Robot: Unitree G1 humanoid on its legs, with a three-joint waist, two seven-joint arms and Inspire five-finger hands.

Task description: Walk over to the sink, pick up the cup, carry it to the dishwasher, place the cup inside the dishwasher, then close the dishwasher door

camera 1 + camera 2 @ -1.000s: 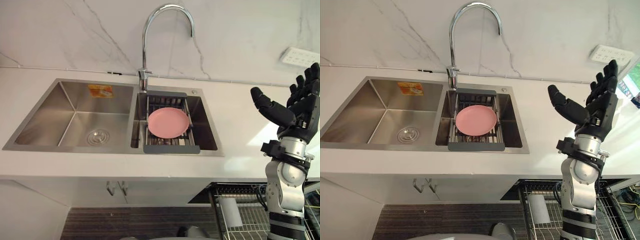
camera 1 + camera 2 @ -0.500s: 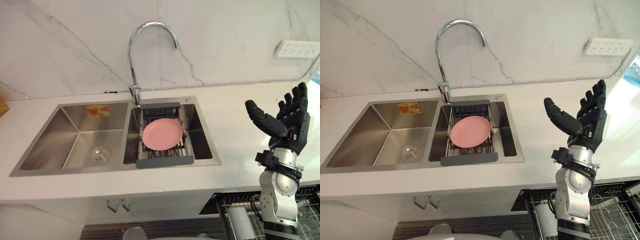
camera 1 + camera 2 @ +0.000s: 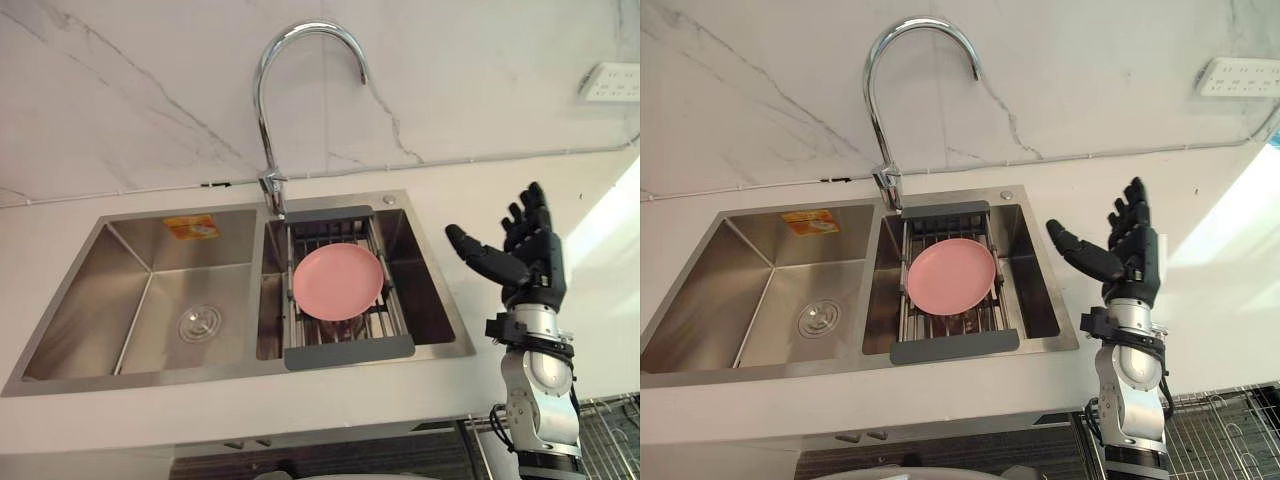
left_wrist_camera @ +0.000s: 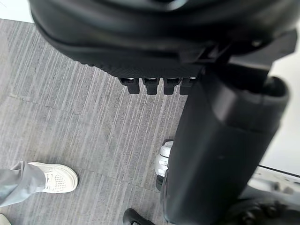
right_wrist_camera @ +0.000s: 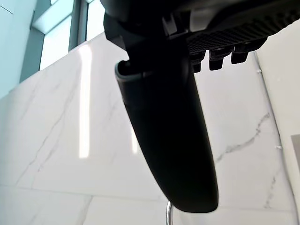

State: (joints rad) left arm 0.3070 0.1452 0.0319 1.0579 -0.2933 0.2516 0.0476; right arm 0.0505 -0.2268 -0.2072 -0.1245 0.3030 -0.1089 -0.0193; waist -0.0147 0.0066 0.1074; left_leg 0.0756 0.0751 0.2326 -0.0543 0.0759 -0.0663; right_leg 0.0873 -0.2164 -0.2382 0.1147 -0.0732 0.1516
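A double steel sink (image 3: 150, 378) is set in the white counter, and I see no cup in it. A pink plate (image 3: 338, 282) lies on a dark grey drain rack (image 3: 348, 353) across the right basin. It hides what is beneath it. My right hand (image 3: 525, 255) is raised over the counter just right of the sink, open with fingers spread and thumb pointing toward the basin. Its thumb (image 5: 168, 140) shows against the marble wall. My left hand (image 4: 140, 33) hangs low over the floor, open and holding nothing.
A tall curved tap (image 3: 265, 100) rises behind the sink's divider. A wire dishwasher rack (image 3: 610, 430) shows below the counter at the lower right. A power socket (image 3: 612, 80) is on the wall. A person's white shoe (image 4: 51, 178) stands on the grey floor.
The camera has moved, so the sink now looks larger and lower in view. My right hand, still open, now stands closer to the sink's right rim.
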